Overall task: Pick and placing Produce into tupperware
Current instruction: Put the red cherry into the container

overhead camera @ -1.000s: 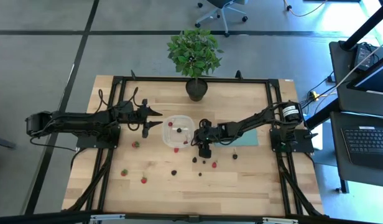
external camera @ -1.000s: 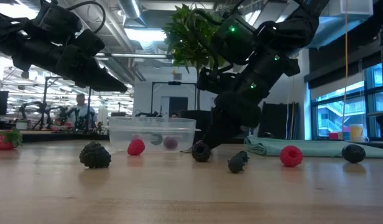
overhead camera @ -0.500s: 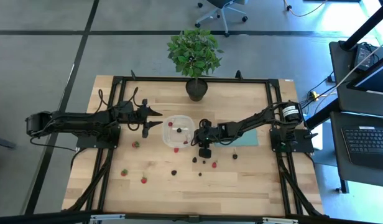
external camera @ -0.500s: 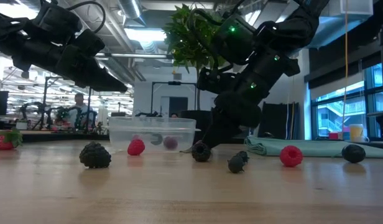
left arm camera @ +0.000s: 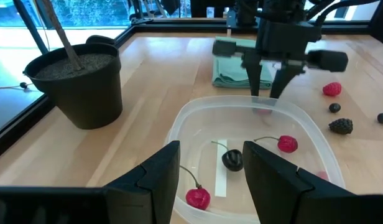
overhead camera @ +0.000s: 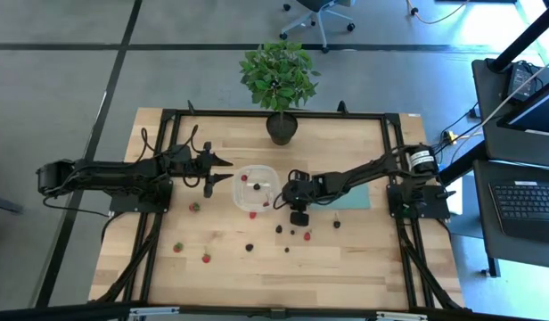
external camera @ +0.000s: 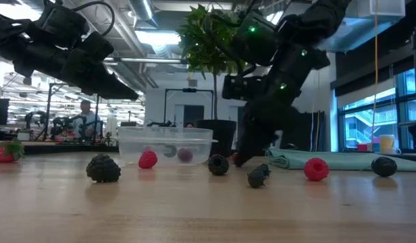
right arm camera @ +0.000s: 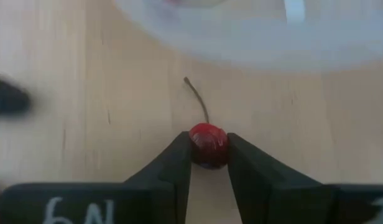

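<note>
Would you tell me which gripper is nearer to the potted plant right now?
The left. The left gripper hovers beside the tupperware, not far from the potted plant; the right gripper, clamping a red cherry, is farther.

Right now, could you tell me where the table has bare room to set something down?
Bare wood lies along the near edge below the scattered berries, and between the potted plant and the teal cloth. It is crowded around the tupperware and the right end effector.

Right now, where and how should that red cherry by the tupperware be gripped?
Grip the red cherry across its round body, coming from above, stem left free. The right gripper already does this: its fingers press opposite sides of the fruit while the thin stem points away toward the tupperware. The stem looks too slender to pinch reliably; the body gives both fingers firm contact.
</note>
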Tool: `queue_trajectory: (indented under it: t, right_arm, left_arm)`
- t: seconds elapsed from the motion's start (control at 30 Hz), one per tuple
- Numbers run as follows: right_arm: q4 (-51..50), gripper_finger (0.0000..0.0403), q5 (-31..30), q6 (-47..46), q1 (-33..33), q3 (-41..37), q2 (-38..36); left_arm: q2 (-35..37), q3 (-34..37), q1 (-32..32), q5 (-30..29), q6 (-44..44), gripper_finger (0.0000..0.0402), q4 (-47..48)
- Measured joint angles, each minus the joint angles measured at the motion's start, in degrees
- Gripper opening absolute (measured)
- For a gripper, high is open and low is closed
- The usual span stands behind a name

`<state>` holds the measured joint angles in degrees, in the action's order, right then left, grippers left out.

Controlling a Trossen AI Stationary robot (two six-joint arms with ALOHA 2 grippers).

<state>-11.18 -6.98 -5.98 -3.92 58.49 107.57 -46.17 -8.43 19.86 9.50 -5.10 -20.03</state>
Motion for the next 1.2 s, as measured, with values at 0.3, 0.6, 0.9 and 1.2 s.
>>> queue_trajectory:
  t: [0.3,0.6,0.9,1.2]
  right_arm:
    - [-23.3,0.0099,-0.7,0.7,2.3,15.4,-1.9]
    - [-24.5,0.0094,-0.9,8.7,5.6,27.3,-0.3]
    - [-23.6,0.0094,-0.8,12.6,5.6,34.1,6.4]
    - [-24.2,0.0094,2.7,12.6,5.6,37.1,13.7]
  left_arm:
    - [0.0,0.0,0.0,0.0,0.0,0.0168,0.0]
    - [0.0,0.0,0.0,0.0,0.0,0.0168,0.1]
    - [0.0,0.0,0.0,0.0,0.0,0.0168,0.5]
    - [0.0,0.0,0.0,0.0,0.0,0.0168,1.2]
